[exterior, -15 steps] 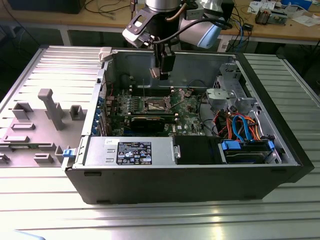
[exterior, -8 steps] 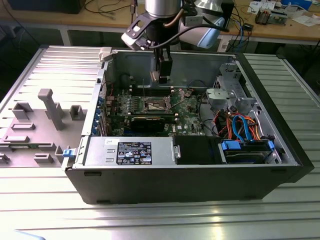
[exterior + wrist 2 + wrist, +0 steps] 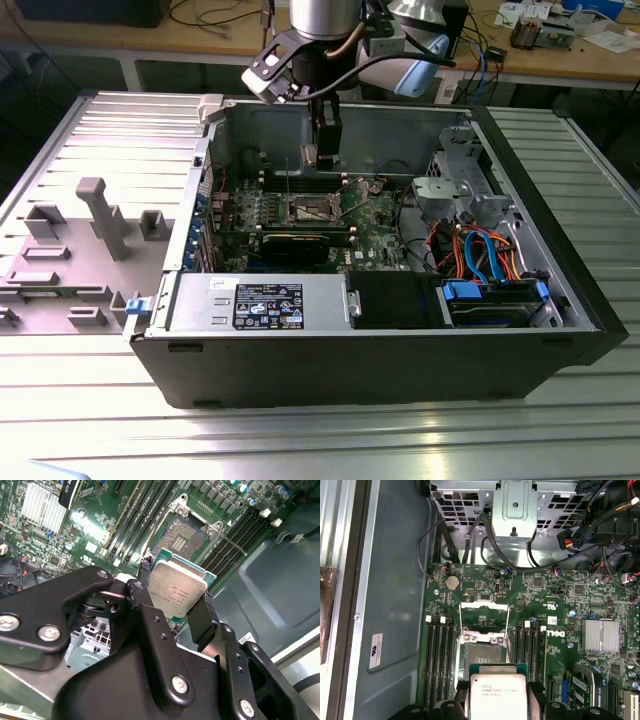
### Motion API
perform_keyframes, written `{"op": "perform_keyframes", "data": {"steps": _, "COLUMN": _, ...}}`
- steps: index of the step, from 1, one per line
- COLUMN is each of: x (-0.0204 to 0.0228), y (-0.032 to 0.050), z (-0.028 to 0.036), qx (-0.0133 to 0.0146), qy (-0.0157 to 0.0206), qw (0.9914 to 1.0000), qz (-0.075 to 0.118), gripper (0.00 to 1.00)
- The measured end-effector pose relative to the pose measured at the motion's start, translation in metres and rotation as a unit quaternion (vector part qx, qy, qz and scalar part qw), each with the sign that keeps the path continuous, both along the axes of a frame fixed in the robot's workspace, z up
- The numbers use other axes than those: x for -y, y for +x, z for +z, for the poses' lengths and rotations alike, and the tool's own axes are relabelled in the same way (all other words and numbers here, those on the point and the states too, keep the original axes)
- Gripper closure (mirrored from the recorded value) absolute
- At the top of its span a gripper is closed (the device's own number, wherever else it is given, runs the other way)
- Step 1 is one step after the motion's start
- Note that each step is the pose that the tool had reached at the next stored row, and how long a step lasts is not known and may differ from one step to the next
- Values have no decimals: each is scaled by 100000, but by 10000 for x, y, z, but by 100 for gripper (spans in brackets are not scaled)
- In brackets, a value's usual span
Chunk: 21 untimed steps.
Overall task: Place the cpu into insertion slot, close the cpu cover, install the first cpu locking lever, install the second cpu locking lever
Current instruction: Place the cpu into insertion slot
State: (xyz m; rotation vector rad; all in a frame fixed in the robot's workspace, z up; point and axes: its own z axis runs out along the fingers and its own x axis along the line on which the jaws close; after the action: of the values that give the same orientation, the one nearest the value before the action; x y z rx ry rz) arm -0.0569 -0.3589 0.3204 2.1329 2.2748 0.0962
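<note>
Above insertion slot (image 3: 182, 537), cpu (image 3: 177, 586) in hand (image 3: 175, 591) (pinched)

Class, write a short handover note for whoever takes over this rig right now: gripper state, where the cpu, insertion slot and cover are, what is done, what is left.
Gripper: shut on the cpu, gripping it by two opposite edges above the motherboard, close to the insertion slot.
Insertion slot: empty, pin grid exposed.
Cpu cover: swung up, open.
Done: cpu picked up and brought inside the case, over the board.
Left: cpu not yet seated, cover not closed, both lever steps not done.
</note>
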Motion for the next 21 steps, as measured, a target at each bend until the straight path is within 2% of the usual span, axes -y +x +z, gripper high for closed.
{"op": "perform_keyframes", "data": {"steps": 2, "x": 0, "y": 0, "z": -6, "qx": -1, "qy": -61, "qw": 100000, "qz": -190, "gripper": 45}}
{"op": "perform_keyframes", "data": {"steps": 7, "x": -4, "y": -1, "z": -49, "qx": 32, "qy": -70, "qw": 99976, "qz": -2199, "gripper": 45}}
{"op": "perform_keyframes", "data": {"steps": 17, "x": -76, "y": 9, "z": -208, "qx": 35, "qy": -67, "qw": 99964, "qz": -2699, "gripper": 45}}
{"op": "perform_keyframes", "data": {"steps": 21, "x": -78, "y": 9, "z": -224, "qx": 35, "qy": -58, "qw": 99963, "qz": -2721, "gripper": 45}}
